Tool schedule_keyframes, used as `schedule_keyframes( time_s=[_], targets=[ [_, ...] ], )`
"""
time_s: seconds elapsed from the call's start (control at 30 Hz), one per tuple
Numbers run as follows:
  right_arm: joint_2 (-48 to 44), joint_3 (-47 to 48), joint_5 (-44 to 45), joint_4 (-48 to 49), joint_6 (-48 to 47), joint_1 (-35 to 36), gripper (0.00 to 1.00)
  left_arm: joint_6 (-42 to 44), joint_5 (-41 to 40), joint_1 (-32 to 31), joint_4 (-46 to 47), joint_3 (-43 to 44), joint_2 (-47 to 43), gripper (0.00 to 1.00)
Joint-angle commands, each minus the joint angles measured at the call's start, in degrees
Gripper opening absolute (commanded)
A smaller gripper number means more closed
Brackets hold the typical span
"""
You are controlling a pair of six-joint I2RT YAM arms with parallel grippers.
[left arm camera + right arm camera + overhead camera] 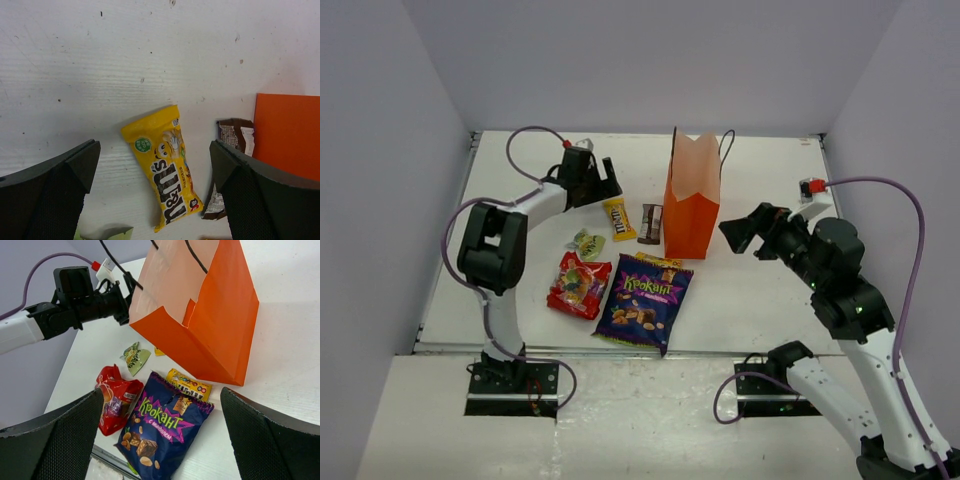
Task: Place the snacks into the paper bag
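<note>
Widely spread left jaws above small yellow pack (162,172), paper bag (692,215) upright nearby

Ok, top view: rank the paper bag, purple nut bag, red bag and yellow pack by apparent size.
1. paper bag (upright, so nearer the camera)
2. purple nut bag
3. red bag
4. yellow pack

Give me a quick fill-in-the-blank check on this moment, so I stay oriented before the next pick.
The left pincer and the right pincer are both ____.
The paper bag stands ____ on the table.
The small pack under the left pincer is ____ in colour.
Missing words: open; upright; yellow.
</note>
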Motion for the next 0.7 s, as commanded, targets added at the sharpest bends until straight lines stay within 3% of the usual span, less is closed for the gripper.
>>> schedule_keyframes(
  time_s=[0.0,0.43,0.57,0.67],
  targets=[
    [0.44,0.60,-0.57,-0.59,-0.90,0.21,0.99,-0.85,-0.55,-0.06,2.01,2.93,1.14,0.98],
    [-0.18,0.60,-0.39,-1.38,-1.43,0.21,0.99,-0.41,-3.09,-2.17,-0.71,6.10,5.71,0.97],
    [-0.62,0.51,-0.04,-1.56,-1.43,0.21,0.99,0.12,-2.48,-2.26,-1.15,7.76,7.20,0.87],
    [-0.79,0.60,0.66,-2.00,-1.25,0.21,0.99,0.64,-2.82,-2.61,-1.24,7.24,7.47,0.74]
  ],
)
